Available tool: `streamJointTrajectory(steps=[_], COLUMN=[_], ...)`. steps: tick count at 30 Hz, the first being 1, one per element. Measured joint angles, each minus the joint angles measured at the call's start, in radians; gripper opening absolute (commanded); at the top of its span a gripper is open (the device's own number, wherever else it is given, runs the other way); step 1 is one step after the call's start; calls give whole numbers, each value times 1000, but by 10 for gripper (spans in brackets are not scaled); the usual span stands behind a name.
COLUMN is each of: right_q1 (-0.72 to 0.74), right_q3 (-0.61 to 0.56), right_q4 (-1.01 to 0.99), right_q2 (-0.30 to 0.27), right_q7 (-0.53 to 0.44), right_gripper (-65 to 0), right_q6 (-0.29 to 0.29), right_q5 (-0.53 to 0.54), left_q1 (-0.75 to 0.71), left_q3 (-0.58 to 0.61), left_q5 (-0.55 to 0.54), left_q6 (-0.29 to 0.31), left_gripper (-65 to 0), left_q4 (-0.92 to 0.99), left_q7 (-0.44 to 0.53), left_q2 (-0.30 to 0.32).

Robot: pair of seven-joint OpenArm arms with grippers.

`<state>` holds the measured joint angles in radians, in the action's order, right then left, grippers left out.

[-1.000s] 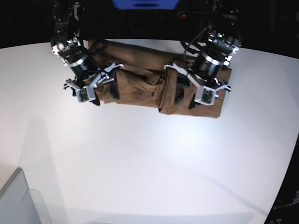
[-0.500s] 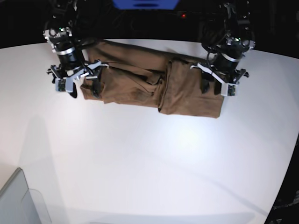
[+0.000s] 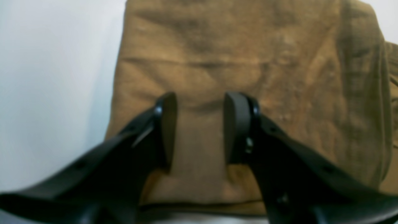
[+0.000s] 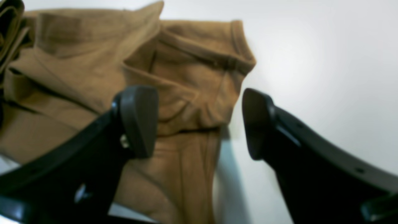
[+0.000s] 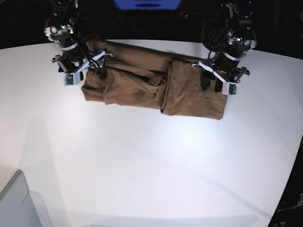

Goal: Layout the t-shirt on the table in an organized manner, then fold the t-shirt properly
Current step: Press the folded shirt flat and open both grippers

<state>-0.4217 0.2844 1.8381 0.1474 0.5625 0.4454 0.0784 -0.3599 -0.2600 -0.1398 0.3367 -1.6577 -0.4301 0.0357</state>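
A glossy white table (image 5: pixel 151 161) bears a folded tan-brown t-shirt (image 5: pixel 142 85) near its far edge

Tan t-shirt (image 5: pixel 151 85) folded lengthwise, wrinkled, on white table (image 5: pixel 151 161)

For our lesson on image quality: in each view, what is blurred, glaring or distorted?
Left wrist: the t-shirt looks soft, and the tool is dark and blurred. Right wrist: the tool is blurred, and the table is washed out. Base: sharper, with faint glare and straight edges bowed.
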Motion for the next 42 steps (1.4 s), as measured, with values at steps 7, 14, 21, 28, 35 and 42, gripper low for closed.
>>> streamJointTrajectory(steps=[7,14,21,28,35,42], right_q1=[0,-25,-5,31,48,80], right_q3=[-11,-157,-174,-171,-171,-169], right_q4=[-66,-82,-85,-113,-112,-112], right_q2=[-2,-26,-48,-76,-76,-78], right_q7=[13,-13,15,13,24,33], right_gripper=[-215,-226,-437,-528,-650,-650], right_q6=[0,0,0,0,2,1], right_q5=[0,5,5,8,5,-3], left_q1=[-3,-17,-41,-59,-105,-56], left_q3=[0,0,-6,-7,-11,-132], left_q5=[0,0,1,1,-2,-1], left_q6=[0,0,0,0,4,-3], left_gripper=[-403,-403,-403,-403,-403,-406], left_q4=[-6,-10,-42,-107,-248,-159], left_q7=[0,0,-5,0,0,-1], left_q2=[0,0,0,0,0,-2])
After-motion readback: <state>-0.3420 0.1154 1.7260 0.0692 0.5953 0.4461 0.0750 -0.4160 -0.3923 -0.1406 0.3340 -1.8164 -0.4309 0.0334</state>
